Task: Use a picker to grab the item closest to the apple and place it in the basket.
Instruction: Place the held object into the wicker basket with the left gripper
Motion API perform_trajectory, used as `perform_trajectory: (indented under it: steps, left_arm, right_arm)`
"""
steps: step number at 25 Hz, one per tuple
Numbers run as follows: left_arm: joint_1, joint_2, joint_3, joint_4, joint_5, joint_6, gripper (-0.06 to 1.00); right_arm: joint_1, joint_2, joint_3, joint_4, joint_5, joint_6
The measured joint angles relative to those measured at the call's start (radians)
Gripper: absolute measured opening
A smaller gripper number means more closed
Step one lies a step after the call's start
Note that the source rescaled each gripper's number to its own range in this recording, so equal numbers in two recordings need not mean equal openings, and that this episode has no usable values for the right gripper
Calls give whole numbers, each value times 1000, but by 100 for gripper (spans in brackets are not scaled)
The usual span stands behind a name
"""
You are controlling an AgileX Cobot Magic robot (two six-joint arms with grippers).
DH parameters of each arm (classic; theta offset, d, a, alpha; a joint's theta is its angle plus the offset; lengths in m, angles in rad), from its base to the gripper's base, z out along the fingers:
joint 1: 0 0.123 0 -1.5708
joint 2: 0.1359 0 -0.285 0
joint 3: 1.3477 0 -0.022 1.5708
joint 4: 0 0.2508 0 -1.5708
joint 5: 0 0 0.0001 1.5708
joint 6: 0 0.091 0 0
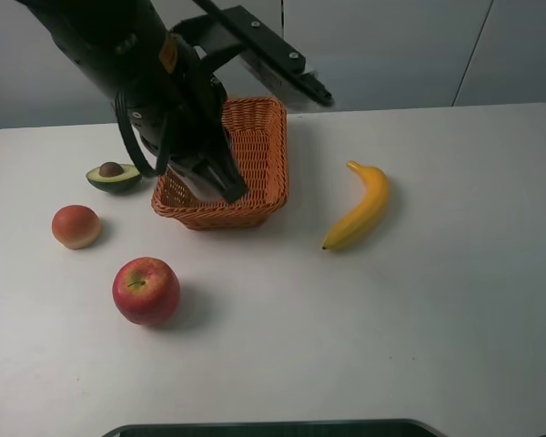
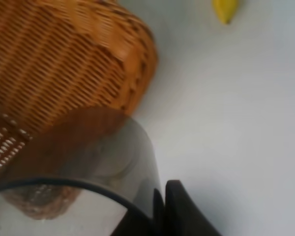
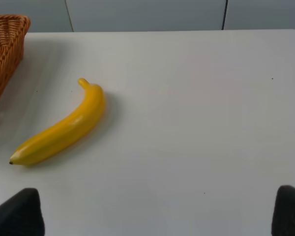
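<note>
A red apple [image 1: 146,289] lies at the front left of the white table. Closest to it is a peach-coloured round fruit [image 1: 75,226], just up and to its left. The orange wicker basket [image 1: 264,155] stands at the middle back. My left gripper [image 1: 217,182] hangs over the basket's left part, well away from both fruits. The left wrist view is blurred: it shows the basket wall [image 2: 64,64], a translucent curved piece and two dark fingertips [image 2: 184,211], and the jaw state is unclear. My right gripper [image 3: 152,216] is open and holds nothing.
A halved avocado [image 1: 114,176] lies left of the basket. A yellow banana [image 1: 359,205] lies to the basket's right, also seen as the banana [image 3: 64,129] in the right wrist view. A black bar [image 1: 268,50] juts out above the basket's far rim.
</note>
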Motion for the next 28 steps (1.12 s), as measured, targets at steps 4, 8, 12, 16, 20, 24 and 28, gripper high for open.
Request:
perform_trajectory:
  steps: [4, 8, 12, 16, 20, 24, 28]
  left_arm:
    - [115, 3, -5, -61, -54, 34, 0]
    - [182, 59, -58, -136, -56, 95, 0]
    - [188, 152, -137, -128, -56, 110, 0]
    - [188, 253, -220, -121, -56, 113, 0]
    - [188, 336, -257, -109, -66, 115, 0]
    - [188, 388, -258, -95, -100, 115, 0]
    - [188, 395, -258, -91, -123, 115, 4]
  right_arm:
    - [0, 0, 0, 0, 0, 0]
    - [0, 0, 0, 0, 0, 0]
    - [0, 0, 0, 0, 0, 0]
    - [0, 0, 0, 0, 0, 0]
    - [0, 0, 0, 0, 0, 0]
    - [0, 0, 0, 0, 0, 0]
    - [0, 0, 0, 0, 0, 0]
